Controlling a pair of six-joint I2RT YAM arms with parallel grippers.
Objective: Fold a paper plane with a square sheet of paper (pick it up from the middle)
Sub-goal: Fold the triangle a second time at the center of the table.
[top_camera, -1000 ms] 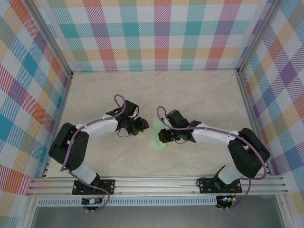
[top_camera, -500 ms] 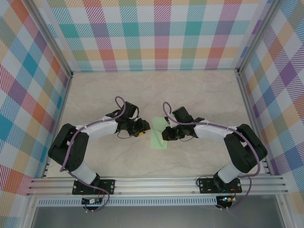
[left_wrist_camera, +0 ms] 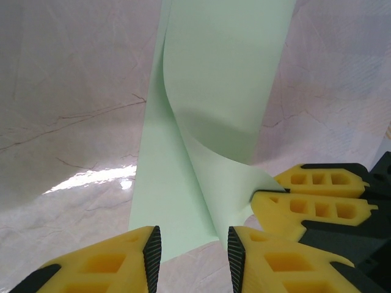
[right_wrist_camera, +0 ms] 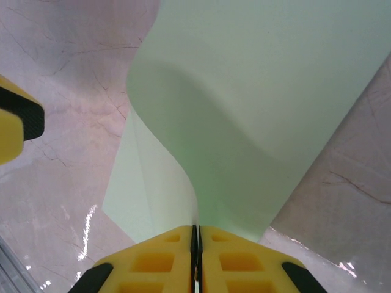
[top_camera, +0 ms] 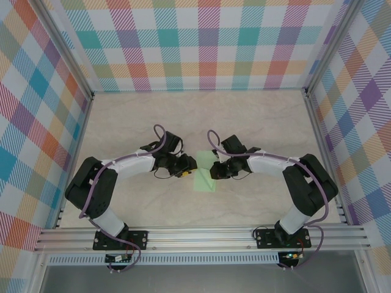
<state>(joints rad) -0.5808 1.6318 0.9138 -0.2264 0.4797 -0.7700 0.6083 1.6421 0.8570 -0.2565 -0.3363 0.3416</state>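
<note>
- At the middle of the marble-patterned table (top_camera: 256,122), between the two arms, we see the square sheet of paper (top_camera: 204,174) partly flat and partly lifted into a soft curl.
- The right gripper (right_wrist_camera: 195,235) has its fingers pressed together on one edge of the sheet, and the pale green flap rises from the pinch and bows over the flat half.
- The left gripper (left_wrist_camera: 194,256) hovers at the sheet's near corner with a clear gap between its fingers and nothing held; the right gripper's yellow fingers (left_wrist_camera: 311,210) sit just beside it.
- We judge the fold unfinished: the curl is round and no crease is pressed.
- Risks from here, as we read them:
  - the thin paper may slip from the narrow pinch and spring flat;
  - nothing pins the flat half, so it may slide on the glossy table and skew the fold line;
  - the two grippers work close together and could knock each other or crumple the flap.
</note>
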